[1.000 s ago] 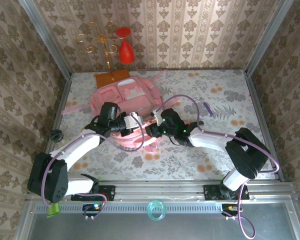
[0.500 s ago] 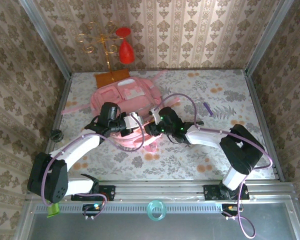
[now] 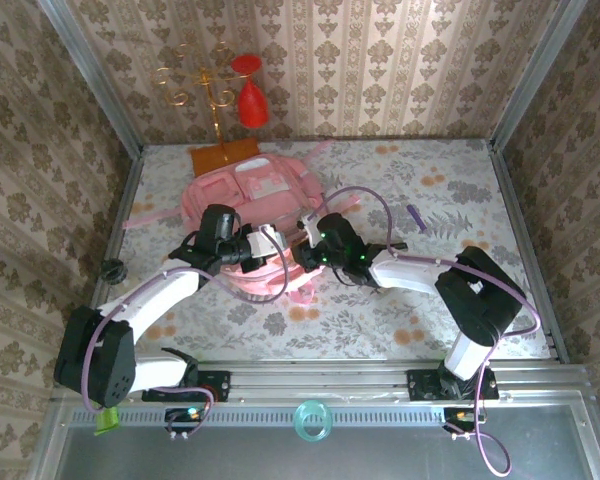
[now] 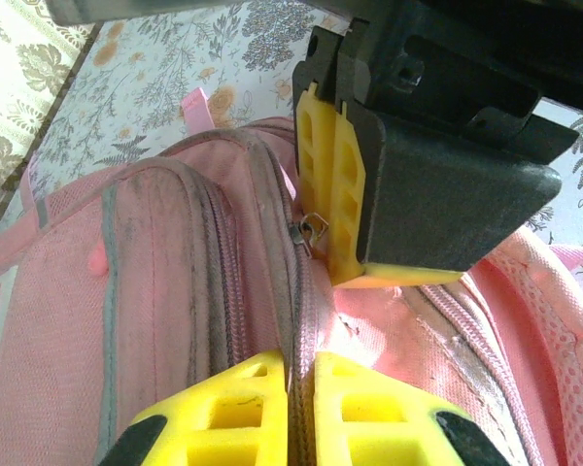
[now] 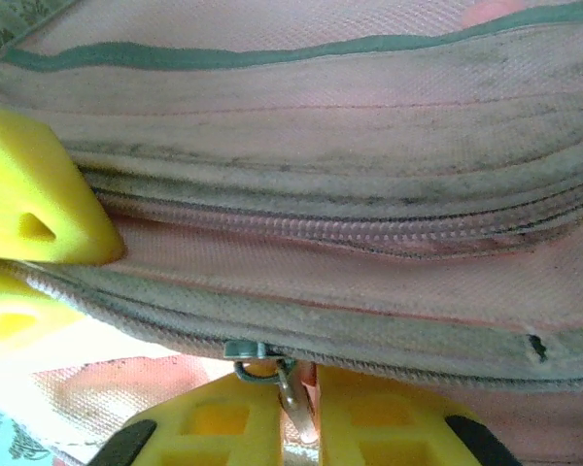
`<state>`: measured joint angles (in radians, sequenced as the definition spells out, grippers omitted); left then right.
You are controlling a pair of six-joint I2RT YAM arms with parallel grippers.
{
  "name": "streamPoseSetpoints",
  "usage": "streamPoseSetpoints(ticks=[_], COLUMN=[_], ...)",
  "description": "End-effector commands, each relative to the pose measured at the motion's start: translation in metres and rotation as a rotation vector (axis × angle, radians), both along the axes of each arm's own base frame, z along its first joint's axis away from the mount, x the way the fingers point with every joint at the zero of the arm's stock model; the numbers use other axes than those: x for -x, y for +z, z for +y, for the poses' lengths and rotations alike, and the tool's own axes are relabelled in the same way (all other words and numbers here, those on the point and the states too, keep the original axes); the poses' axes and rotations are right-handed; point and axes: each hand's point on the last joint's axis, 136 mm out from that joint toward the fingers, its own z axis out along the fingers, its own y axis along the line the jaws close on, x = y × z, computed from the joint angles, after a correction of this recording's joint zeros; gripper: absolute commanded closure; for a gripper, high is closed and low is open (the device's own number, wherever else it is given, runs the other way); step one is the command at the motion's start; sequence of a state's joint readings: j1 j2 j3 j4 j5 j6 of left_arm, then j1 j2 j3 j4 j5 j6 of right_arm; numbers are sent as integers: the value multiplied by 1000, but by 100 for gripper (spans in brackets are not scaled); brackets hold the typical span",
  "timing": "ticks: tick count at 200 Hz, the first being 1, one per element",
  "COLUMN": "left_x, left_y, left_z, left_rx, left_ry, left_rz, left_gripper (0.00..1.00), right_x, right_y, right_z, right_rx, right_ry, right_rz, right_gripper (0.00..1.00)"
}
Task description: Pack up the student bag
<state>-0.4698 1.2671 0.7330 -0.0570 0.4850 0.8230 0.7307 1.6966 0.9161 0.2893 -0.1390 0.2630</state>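
The student bag is a soft pink backpack lying at the table's middle left, its near edge lifted between both grippers. My left gripper is shut on the bag's zipper seam, which runs between its yellow fingers. My right gripper is shut on the metal zipper pull of the bag. In the left wrist view the right gripper's yellow finger stands just behind the pull. The left gripper's fingers show at the left of the right wrist view.
An orange flat item lies behind the bag, under a gold stand with red pieces. A purple pen lies at the right, a black knob at the left edge. A teal ring sits on the near rail.
My right gripper has edged a little left and away along the bag's edge, its elbow swinging left. The left arm has stayed in place.
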Motion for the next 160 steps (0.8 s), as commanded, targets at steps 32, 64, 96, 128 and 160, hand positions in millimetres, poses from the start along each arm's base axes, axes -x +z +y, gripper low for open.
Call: streamPoseSetpoints(ticks=[32, 64, 96, 128, 160], left_x=[-5, -12, -16, -19, -33], left_y=[21, 19, 17, 17, 11], left_z=[-1, 14, 30, 46, 66], left_rx=[31, 11, 1, 13, -12], left_ry=[-5, 41, 97, 164, 297], left_rz=[-77, -83, -94, -96, -75], left_gripper=[100, 100, 100, 100, 88], right_x=[7, 5, -12, -29, -21], right_y=[0, -5, -20, -24, -2], right_z=[-20, -40, -76, -98, -71], right_rx=[26, 80, 153, 191, 53], right_ry=[-32, -78, -198, -287, -189], right_rz=[-9, 14, 104, 163, 157], right_gripper=[100, 100, 100, 100, 100])
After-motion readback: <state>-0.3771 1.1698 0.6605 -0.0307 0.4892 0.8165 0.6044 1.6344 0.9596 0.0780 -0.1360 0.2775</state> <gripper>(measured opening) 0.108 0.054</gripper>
